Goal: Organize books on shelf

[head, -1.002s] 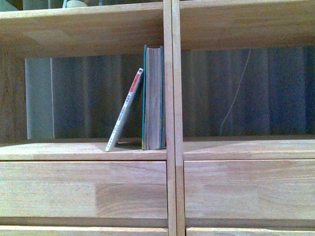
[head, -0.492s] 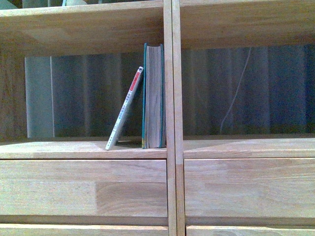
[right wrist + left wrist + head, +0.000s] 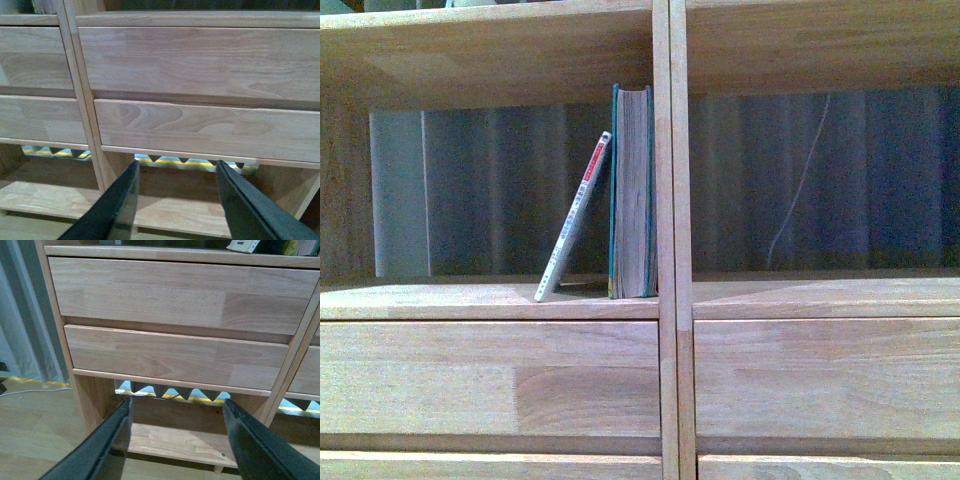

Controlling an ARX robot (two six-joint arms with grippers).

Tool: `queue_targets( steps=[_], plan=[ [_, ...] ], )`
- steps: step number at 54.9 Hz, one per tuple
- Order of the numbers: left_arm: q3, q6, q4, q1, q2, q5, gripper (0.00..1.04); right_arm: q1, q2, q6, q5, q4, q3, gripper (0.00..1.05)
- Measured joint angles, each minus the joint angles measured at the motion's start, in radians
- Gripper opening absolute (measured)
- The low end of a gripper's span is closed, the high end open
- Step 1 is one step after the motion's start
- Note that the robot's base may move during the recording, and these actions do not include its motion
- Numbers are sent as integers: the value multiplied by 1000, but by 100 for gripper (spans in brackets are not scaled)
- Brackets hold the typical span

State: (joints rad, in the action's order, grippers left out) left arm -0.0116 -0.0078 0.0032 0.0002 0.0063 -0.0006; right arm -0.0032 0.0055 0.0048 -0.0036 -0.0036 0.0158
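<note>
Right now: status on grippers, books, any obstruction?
Left gripper open, empty, low by the drawers. Right gripper open, empty. Teal book upright against the divider; white paperback leaning on it. Nothing blocking the books.

Books: I count two in the front view, one thin white paperback [image 3: 574, 218] and one thick teal book [image 3: 632, 192].
Bookcases: one light-wood shelf [image 3: 667, 300] on my screens.
Open compartments: two that I can see in the front view, either side of the upright.
Drawer fronts: two in the front view; two stacked in my left wrist view [image 3: 180, 292], two stacked in my right wrist view [image 3: 200, 55].
Grippers: two, left gripper [image 3: 175, 440] and right gripper [image 3: 175, 200], each with two dark fingers.
</note>
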Motion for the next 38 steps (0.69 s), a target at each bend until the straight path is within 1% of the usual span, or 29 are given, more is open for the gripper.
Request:
queue_targets(
  steps=[1, 10, 13, 14, 17, 38],
  plan=[
    [0, 0, 0, 0, 0, 0, 62, 0, 0, 0, 0, 0, 0, 60],
    [0, 0, 0, 0, 0, 0, 92, 0, 0, 0, 0, 0, 0, 89],
    [0, 2, 0, 0, 0, 0, 99, 0, 0, 0, 0, 0, 0, 97],
    [0, 2, 0, 0, 0, 0, 99, 0, 0, 0, 0, 0, 0, 99],
    [0, 2, 0, 0, 0, 0, 97, 0, 0, 0, 0, 0, 0, 98],
    [0, 3, 0, 0, 0, 0, 98, 0, 0, 0, 0, 0, 0, 98]
  ],
)
